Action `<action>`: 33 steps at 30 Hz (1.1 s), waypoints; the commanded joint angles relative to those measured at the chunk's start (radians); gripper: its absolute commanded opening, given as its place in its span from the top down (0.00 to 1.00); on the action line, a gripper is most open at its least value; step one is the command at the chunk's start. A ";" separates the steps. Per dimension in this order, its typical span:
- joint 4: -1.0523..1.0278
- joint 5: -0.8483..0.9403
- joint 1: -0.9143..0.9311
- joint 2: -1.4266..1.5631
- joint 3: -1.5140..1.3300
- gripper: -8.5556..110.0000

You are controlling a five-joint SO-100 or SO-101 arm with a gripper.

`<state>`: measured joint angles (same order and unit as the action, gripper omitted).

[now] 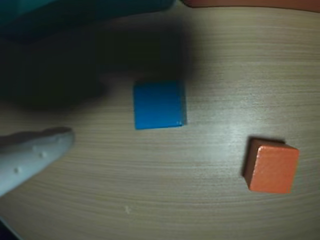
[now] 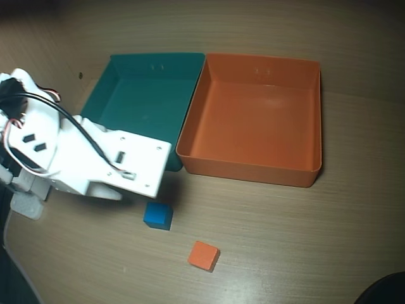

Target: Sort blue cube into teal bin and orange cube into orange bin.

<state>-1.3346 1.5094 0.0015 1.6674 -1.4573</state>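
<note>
The blue cube [image 1: 160, 105] [image 2: 157, 215] lies on the wooden table just in front of the teal bin [image 2: 139, 101] [image 1: 60, 15]. The orange cube [image 1: 272, 166] [image 2: 203, 256] lies apart from it, nearer the table's front edge. The orange bin [image 2: 253, 120] [image 1: 250, 2] stands right of the teal bin, and both hold nothing. My gripper [image 1: 85, 115] [image 2: 126, 193] hovers just left of the blue cube and is open, holding nothing. In the wrist view only one white finger [image 1: 35, 155] shows clearly, with a dark blurred mass above it.
The white arm [image 2: 69, 152] with its cables covers the teal bin's front left corner in the overhead view. Bare wooden table [image 2: 304, 240] stretches to the right of the cubes. A dark object [image 2: 386, 291] sits at the bottom right corner.
</note>
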 commanded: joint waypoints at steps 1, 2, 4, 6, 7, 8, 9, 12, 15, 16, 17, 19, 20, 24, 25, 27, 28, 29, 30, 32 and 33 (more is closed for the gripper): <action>0.011 0.003 0.005 -0.086 0.132 0.66; 0.011 0.003 0.005 -0.120 0.150 0.66; 0.011 0.005 0.005 -0.175 0.176 0.66; 0.011 0.005 0.005 -0.221 0.206 0.66; 0.011 0.005 0.005 -0.242 0.222 0.66; 0.011 0.005 0.006 -0.261 0.239 0.66; 0.011 0.005 0.006 -0.281 0.256 0.66; 0.011 0.006 0.023 -0.327 0.305 0.66; 0.011 0.078 0.044 -0.354 0.334 0.66; 0.008 0.117 0.048 -0.360 0.334 0.66; -0.002 0.153 0.051 -0.367 0.334 0.66; -0.006 0.204 0.069 -0.383 0.333 0.66; -0.006 0.222 0.078 -0.391 0.333 0.66; -0.006 0.232 0.092 -0.433 0.333 0.66; -0.005 0.232 0.092 -0.445 0.333 0.66; -0.005 0.233 0.095 -0.472 0.333 0.66; -0.005 0.235 0.095 -0.486 0.334 0.66; -0.003 0.235 0.095 -0.499 0.334 0.66; -0.003 0.235 0.092 -0.512 0.334 0.66; -0.002 0.239 0.089 -0.543 0.334 0.66; 0.003 0.239 0.089 -0.558 0.334 0.66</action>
<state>-1.3392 1.7411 0.0890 1.1045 -1.1858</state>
